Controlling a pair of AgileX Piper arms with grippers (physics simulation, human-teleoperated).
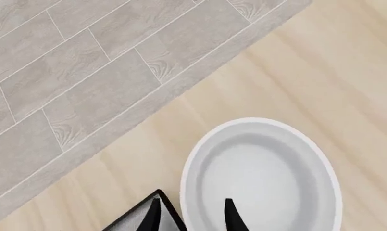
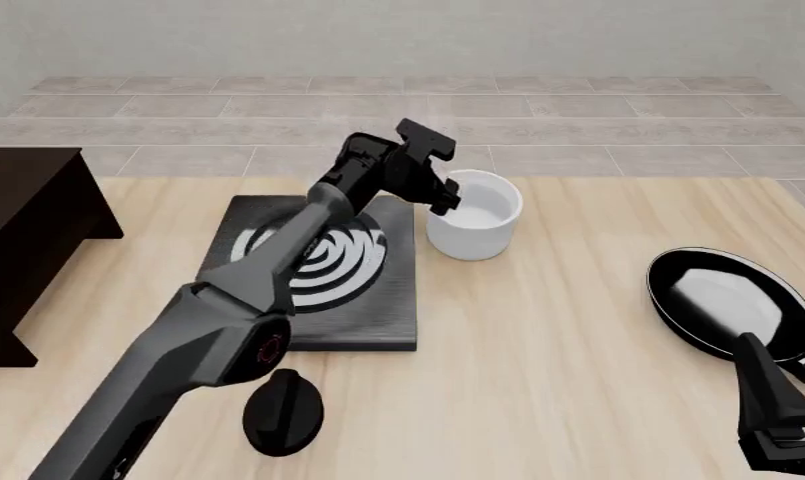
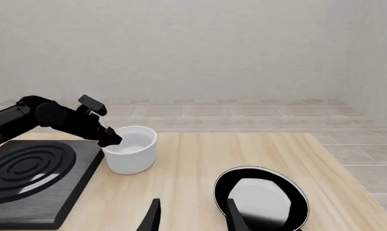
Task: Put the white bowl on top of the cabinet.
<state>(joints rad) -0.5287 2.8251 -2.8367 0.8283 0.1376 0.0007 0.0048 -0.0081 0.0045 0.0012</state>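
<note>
A glossy white bowl [image 2: 477, 216], deep and straight-sided, stands upright on the pale wooden worktop [image 2: 562, 360], just beside the far right corner of the black stove plate [image 2: 325, 268] with its silver rings. It appears empty. The dark cabinet [image 2: 26, 235] stands at the worktop's left edge, well apart from the bowl, with the stove plate lying between the two. A black frying pan [image 2: 732, 302] with a whitish inside rests near the right edge, and a black knob-like object [image 2: 285, 410] sits on the near side of the stove plate.

The left arm stretches forward across the stove plate, its left pincer [image 2: 445, 196] at the bowl's near left rim. In the left wrist view one fingertip [image 1: 232, 215] dips inside the bowl and the other stands outside the wall, the jaws straddling the rim; whether they actually press on it I cannot tell. The right pincer [image 3: 192, 215] hangs low at the near right, by the pan, its jaws parted and empty.
</note>
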